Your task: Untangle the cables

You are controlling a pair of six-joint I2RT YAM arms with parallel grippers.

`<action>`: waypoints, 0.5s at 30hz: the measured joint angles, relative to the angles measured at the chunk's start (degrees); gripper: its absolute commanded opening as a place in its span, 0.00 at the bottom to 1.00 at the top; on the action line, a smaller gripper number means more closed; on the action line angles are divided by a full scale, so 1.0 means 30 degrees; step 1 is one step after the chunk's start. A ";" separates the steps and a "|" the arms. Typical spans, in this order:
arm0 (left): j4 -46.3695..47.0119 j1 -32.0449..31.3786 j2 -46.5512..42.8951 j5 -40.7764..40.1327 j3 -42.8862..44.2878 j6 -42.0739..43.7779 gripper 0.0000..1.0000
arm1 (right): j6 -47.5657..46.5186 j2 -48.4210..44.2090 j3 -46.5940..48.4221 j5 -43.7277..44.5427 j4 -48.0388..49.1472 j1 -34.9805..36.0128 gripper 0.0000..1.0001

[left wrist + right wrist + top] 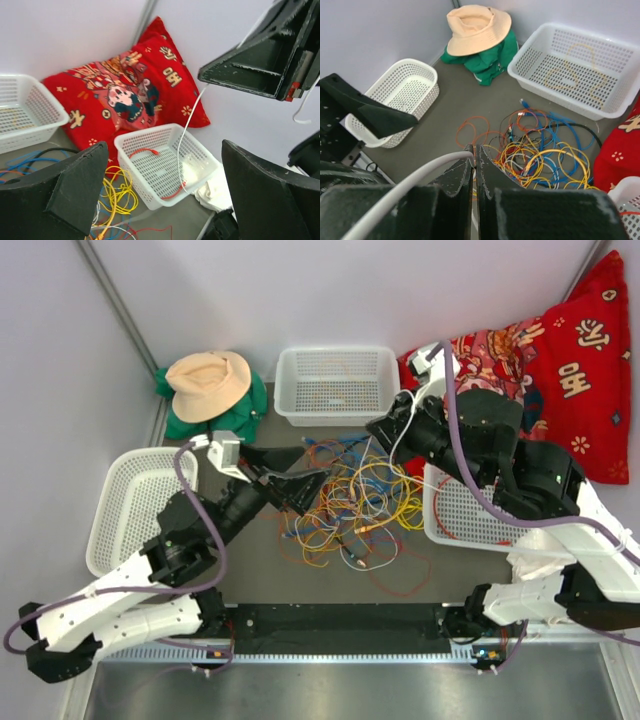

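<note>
The cables (355, 505) lie in a tangled heap of yellow, orange, blue, red and black on the grey floor between the arms, also seen in the right wrist view (540, 150) and the left wrist view (112, 200). My right gripper (378, 428) hangs above the heap's far edge, shut (475, 150) on a white cable (420, 172). That white cable (186, 130) hangs down to the heap, and a red cable (145, 150) lies in the right basket. My left gripper (312, 465) is open (164, 145) over the heap's left side, holding nothing.
A white basket (130, 505) stands at the left. Another basket (335, 385) at the back holds a yellow cable (570, 75). A tan hat (208, 383) rests on green cloth. A red cushion (570, 360) fills the back right, and a white cloth (540, 555) lies by the right basket.
</note>
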 measured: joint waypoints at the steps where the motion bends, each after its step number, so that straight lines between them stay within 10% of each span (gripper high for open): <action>1: 0.0328 0.0000 0.0277 0.0357 -0.0007 0.0022 0.99 | 0.0160 -0.0022 -0.0051 -0.0138 -0.0022 0.0000 0.00; 11: 0.3344 -0.0066 0.2929 0.2849 -0.0860 0.0233 0.97 | 0.1647 -0.0168 -0.0160 -0.2331 -0.0095 0.0000 0.00; 15: 0.4473 -0.0080 0.4182 0.3038 -0.0860 0.0393 0.62 | 0.2127 -0.0277 -0.0321 -0.3206 -0.0073 0.0000 0.00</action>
